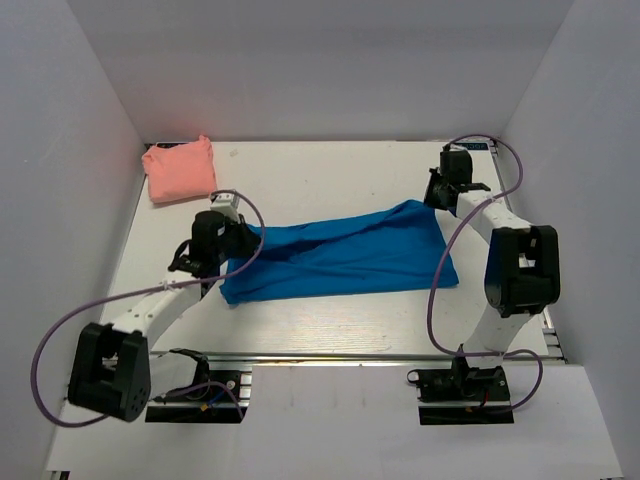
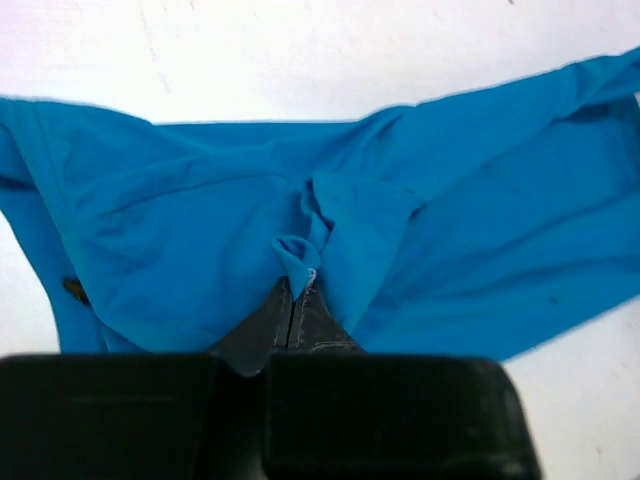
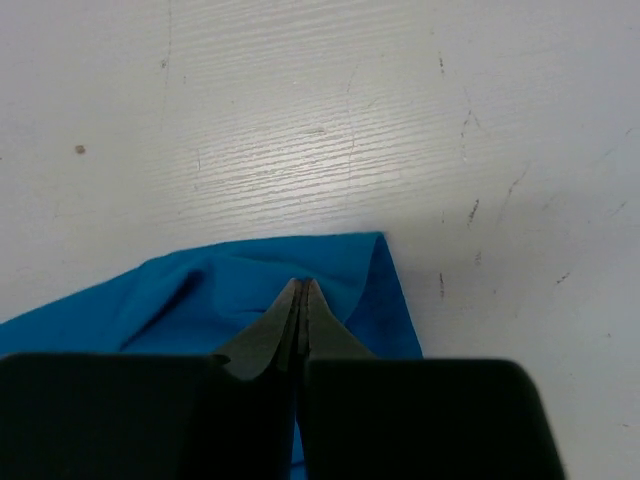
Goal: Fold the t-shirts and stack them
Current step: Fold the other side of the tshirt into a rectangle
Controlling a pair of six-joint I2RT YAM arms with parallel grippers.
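Blue t-shirt (image 1: 340, 255) lies stretched crosswise mid-table (image 1: 330, 175), creased lengthwise. Left gripper (image 2: 295, 292) sits at the shirt's left end, with its jaws pressed together on a bunched fold of the blue cloth; the wrist view shows fabric puckered at the fingertips. Right gripper (image 3: 301, 287) sits at the shirt's far right corner, jaws together on the hem there, and the cloth peaks toward it in the top view. Pink t-shirt (image 1: 180, 170), a small square bundle, rests well apart from the blue one, beyond its left end at the far table corner.
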